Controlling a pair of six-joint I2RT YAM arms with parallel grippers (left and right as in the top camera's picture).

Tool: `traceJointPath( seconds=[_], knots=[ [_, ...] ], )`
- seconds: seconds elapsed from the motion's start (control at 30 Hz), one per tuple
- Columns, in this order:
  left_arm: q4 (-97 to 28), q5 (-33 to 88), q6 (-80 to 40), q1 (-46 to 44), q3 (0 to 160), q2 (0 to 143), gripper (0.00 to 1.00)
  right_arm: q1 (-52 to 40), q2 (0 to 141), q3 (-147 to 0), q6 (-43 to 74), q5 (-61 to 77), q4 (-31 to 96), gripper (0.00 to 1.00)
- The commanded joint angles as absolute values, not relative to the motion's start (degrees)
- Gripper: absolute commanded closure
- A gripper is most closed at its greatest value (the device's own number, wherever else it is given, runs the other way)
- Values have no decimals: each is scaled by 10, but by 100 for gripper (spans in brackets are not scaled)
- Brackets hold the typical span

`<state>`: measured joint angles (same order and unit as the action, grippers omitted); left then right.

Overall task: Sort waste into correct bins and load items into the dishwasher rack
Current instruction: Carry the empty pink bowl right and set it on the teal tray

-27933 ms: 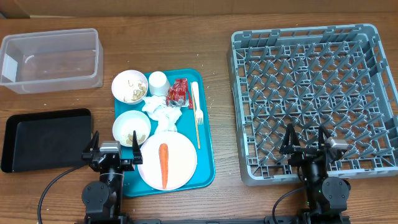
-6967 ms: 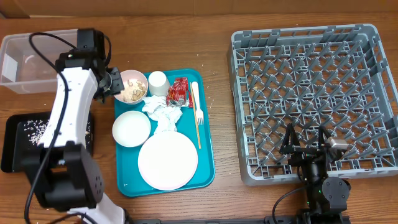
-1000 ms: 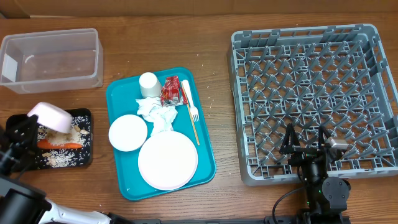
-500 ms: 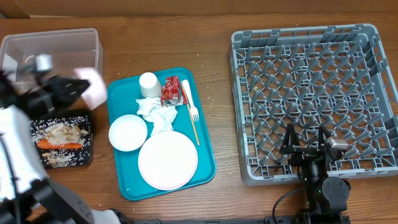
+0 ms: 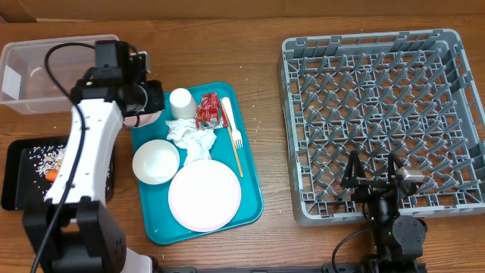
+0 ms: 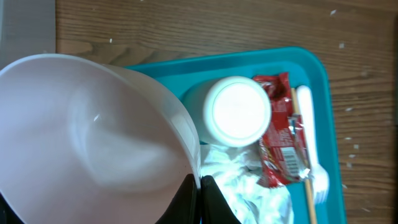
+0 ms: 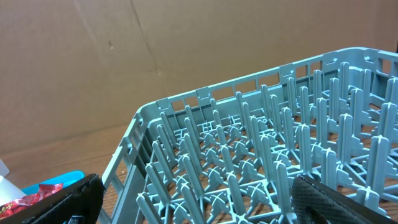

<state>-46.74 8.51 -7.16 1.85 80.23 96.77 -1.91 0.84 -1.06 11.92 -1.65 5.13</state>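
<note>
Left of the teal tray, the black tray holds rice scraps and the carrot. Above the teal tray's upper-left corner, the left gripper pinches the rim of a pale bowl. Right of the teal tray stands the dishwasher rack; over the rack's front edge, the right gripper has its fingers spread wide.

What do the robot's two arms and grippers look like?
The left arm has white tubular links, black joints and a looping black cable. The right arm is mostly black, with a black cable trailing from its base. Left gripper and right gripper have black fingers.
</note>
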Motion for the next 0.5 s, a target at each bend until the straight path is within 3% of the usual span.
traceJointPath(
  seconds=[0.0, 0.47],
  knots=[
    [-459, 29, -73, -2, 806, 990, 96, -22, 2, -5, 115, -14, 47, 0],
    [-413, -6, -12, -17, 806, 1076, 96, -22, 2, -4, 115, -14, 47, 0]
  ],
)
